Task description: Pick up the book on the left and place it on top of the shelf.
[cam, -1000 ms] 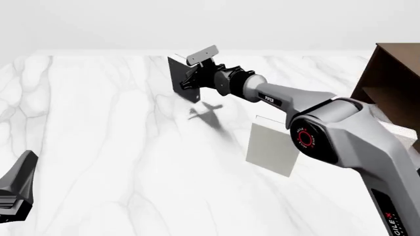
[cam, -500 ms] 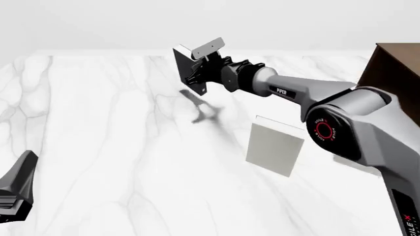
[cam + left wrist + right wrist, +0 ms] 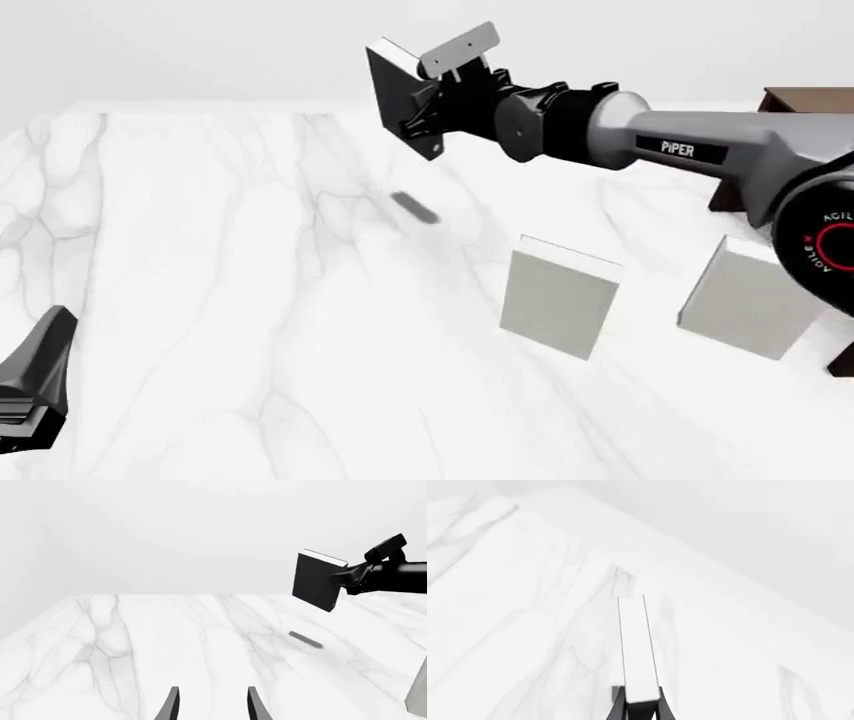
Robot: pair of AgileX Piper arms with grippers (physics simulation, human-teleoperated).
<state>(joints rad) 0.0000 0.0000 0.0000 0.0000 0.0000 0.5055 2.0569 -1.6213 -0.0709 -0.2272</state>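
The black book (image 3: 400, 95) with a white page edge hangs in the air above the far middle of the table, held upright. My right gripper (image 3: 430, 100) is shut on it. The book also shows in the left wrist view (image 3: 316, 579) and edge-on in the right wrist view (image 3: 637, 650), clamped between the fingers (image 3: 620, 707). The dark brown shelf (image 3: 801, 102) is at the right edge, mostly hidden behind the right arm. My left gripper (image 3: 211, 705) is open and empty, low near the table's front left; its body shows in the front view (image 3: 34, 385).
Two pale grey-white books stand upright on the marble table (image 3: 200, 250): one right of centre (image 3: 558, 297), one further right (image 3: 750, 298) next to the shelf. The black book's shadow (image 3: 414, 208) lies on the table below it.
My right gripper has lifted the black book higher and moved it to the right. The arm has swung up, uncovering the second pale book. The left arm has not moved.
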